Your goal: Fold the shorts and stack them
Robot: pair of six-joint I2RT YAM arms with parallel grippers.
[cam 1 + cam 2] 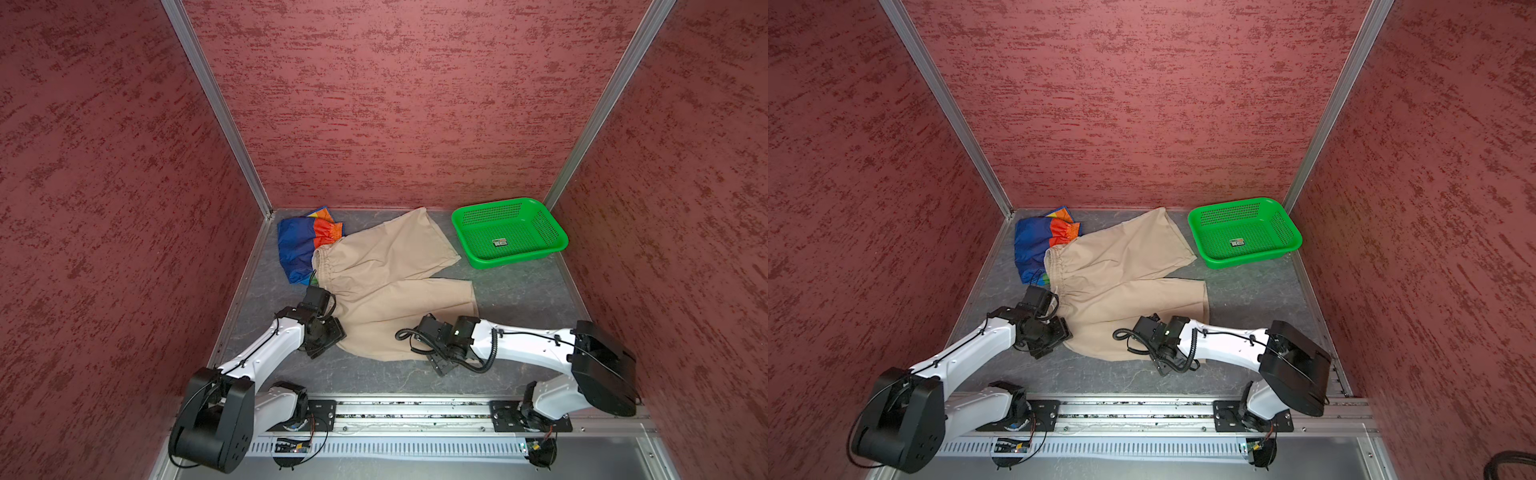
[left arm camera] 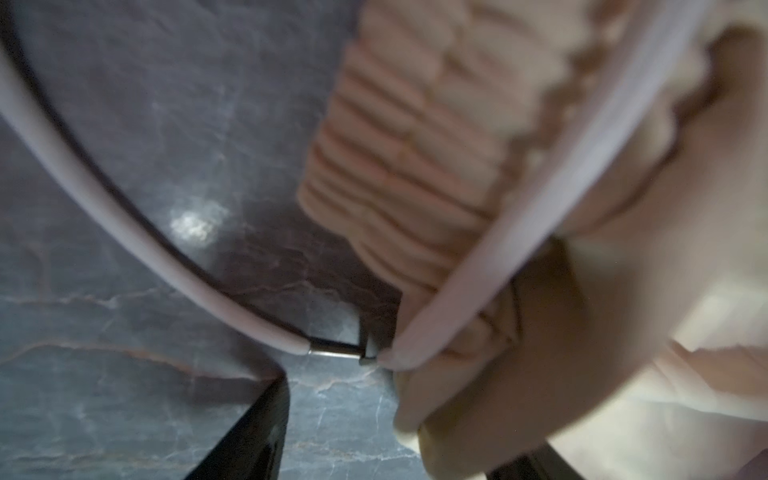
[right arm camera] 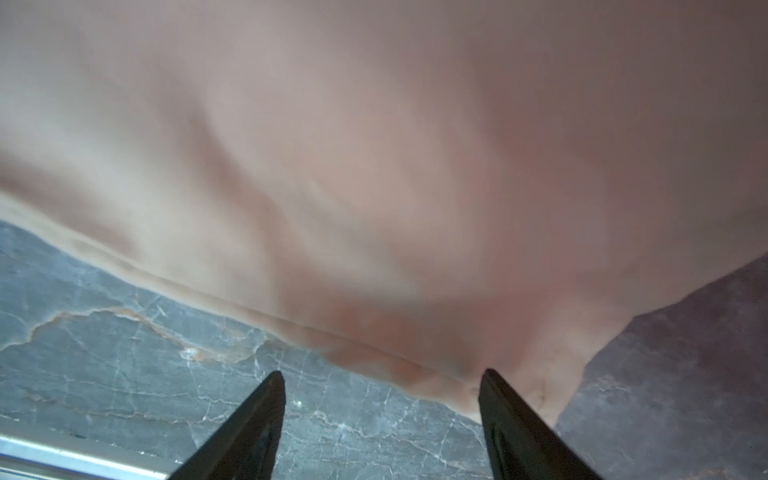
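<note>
Beige shorts (image 1: 386, 282) lie spread mid-table (image 1: 519, 291), overlapping rainbow shorts (image 1: 297, 245) in the far-left corner. Left end effector (image 1: 328, 334) at the waistband (image 1: 328, 266) and right end effector (image 3: 382, 374) at the near hem (image 3: 374, 336) both stand released. Folding looks unstarted; next, pinch both edges and fold over.

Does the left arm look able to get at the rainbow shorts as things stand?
Probably yes. The rainbow shorts lie in the far left corner, just beyond the left gripper, their blue part bare. Only their edge is tucked under the waistband of the beige shorts, and nothing stands between.
</note>
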